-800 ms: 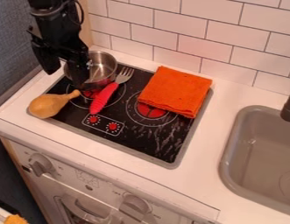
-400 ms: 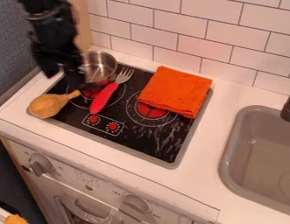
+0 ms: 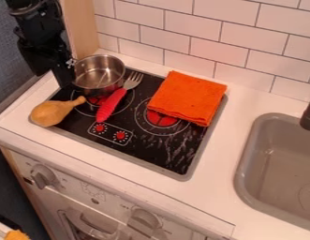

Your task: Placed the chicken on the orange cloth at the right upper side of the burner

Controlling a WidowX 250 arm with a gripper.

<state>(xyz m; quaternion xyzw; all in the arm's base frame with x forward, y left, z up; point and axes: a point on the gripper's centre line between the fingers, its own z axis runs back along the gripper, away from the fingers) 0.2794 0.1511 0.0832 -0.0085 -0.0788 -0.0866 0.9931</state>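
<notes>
Have a wide, empty claw [image 3: 52, 79] by the pot [image 3: 99, 76], chicken [image 3: 49, 113] at front left of burner [image 3: 151, 152], off the orange cloth [image 3: 187, 98]. Could clip the pot swinging low, roll the chicken squeezing off-centre, or snag the fork [image 3: 111, 105] carrying across.

your tool [image 3: 52, 78] has moved toward the view's upper left | you now see more of the metal pot [image 3: 99, 78], partly hidden before
</notes>
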